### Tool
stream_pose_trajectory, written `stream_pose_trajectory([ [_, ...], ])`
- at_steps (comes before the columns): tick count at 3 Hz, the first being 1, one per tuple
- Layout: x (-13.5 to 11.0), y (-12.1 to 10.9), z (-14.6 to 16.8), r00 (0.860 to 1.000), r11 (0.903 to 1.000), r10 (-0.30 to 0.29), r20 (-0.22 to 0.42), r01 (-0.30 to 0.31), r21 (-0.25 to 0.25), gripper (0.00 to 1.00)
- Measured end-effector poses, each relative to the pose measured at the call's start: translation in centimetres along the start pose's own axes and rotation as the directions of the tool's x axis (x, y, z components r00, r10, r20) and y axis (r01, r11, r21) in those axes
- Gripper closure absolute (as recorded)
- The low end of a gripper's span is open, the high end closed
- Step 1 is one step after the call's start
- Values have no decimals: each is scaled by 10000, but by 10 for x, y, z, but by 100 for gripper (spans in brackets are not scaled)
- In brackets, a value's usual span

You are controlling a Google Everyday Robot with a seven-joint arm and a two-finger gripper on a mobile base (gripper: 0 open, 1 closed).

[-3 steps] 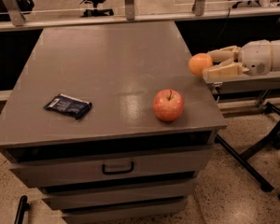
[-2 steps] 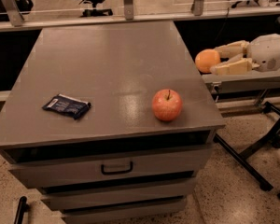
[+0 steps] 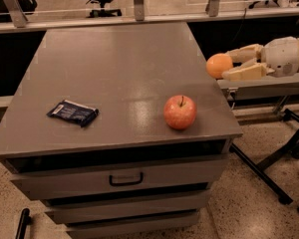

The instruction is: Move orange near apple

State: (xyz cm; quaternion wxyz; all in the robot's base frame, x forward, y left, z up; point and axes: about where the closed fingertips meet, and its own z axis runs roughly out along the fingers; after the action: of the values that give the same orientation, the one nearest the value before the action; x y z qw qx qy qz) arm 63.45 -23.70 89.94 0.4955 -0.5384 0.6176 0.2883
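1. The gripper (image 3: 227, 65) reaches in from the right a little above the height of the cabinet top, just off its right edge. Its two pale fingers are closed around the orange (image 3: 218, 65), one above it and one below.
2. The orange is therefore held in the air beside the edge and rests on nothing. The apple (image 3: 180, 112) stands upright on the grey cabinet top (image 3: 114, 63), near the front right corner. The two fruits are clearly apart, with the orange further back and to the right.
3. Over the last second the gripper and orange have shifted only slightly. They drifted a little to the right, away from the edge, then settled about where they are now. A second ago the orange overlapped the edge a touch more.
4. The apple has not moved, and neither has the dark blue snack packet (image 3: 73, 112) lying flat on the left of the top.
5. The grasp looks secure, but I judge the gap to the apple is no smaller, so the carry is still to be done.
6. The next move probably calls for bringing the orange left and forward over the top, then setting it down just beside the apple without nudging it. The apple sits close to the front edge and could roll.
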Motion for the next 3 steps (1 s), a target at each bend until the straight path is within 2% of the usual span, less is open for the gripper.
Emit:
stream_pose_trajectory([
  [1, -6, 34, 8, 9994, 9974, -290, -169, 278, -664, 100],
  [3, 4, 82, 21, 9997, 9850, -26, -261, -19, -1728, 100],
])
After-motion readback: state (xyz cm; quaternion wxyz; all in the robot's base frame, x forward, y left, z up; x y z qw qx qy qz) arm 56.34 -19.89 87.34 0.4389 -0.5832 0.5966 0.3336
